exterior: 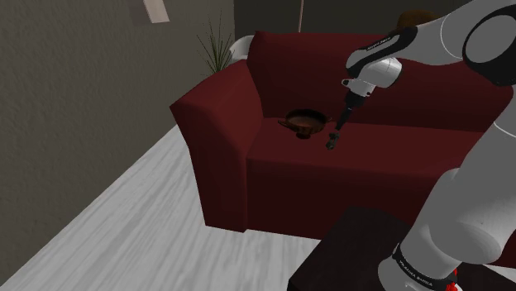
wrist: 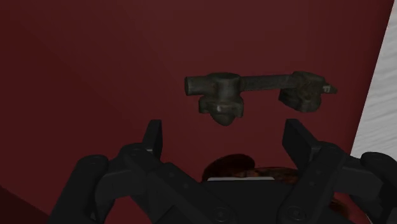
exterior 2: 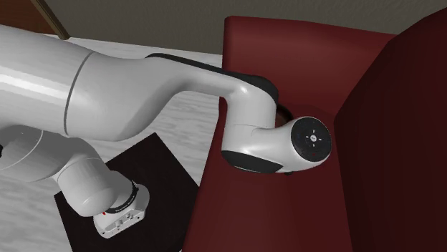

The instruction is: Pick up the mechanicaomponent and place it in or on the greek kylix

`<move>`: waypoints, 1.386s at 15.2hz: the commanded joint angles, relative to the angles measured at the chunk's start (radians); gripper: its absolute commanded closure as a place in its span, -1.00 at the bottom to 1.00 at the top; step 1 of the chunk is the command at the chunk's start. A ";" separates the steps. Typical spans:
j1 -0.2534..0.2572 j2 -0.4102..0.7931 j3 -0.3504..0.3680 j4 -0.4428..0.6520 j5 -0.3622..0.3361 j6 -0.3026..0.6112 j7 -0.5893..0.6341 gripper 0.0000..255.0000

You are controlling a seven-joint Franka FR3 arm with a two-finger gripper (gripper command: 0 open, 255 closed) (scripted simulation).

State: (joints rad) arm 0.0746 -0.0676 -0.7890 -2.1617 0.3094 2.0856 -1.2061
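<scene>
At the shoulder view's centre, the gripper (exterior: 336,130) hovers, jaws wide and empty, over the mechanical component (exterior: 332,143). The brown kylix (exterior: 303,122) sits just left.

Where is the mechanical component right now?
The component lies on the red sofa seat, just to the shoulder view's right of the brown kylix, just ahead of the open gripper.

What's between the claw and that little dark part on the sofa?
Nothing. In the wrist view, only bare red sofa cushion separates the open claw from the mechanical component.

Red sofa (exterior: 223,140), seemingly a plant (exterior: 217,48) behind
</scene>
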 commanded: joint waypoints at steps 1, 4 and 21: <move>0.003 0.000 0.002 -0.032 0.022 0.038 0.002 -1.00; 0.009 0.026 0.004 -0.051 0.052 0.071 -0.018 -1.00; 0.014 0.049 0.006 -0.065 0.080 0.098 -0.036 1.00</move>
State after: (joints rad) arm 0.0891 -0.0186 -0.7825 -2.2254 0.3896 2.1843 -1.2425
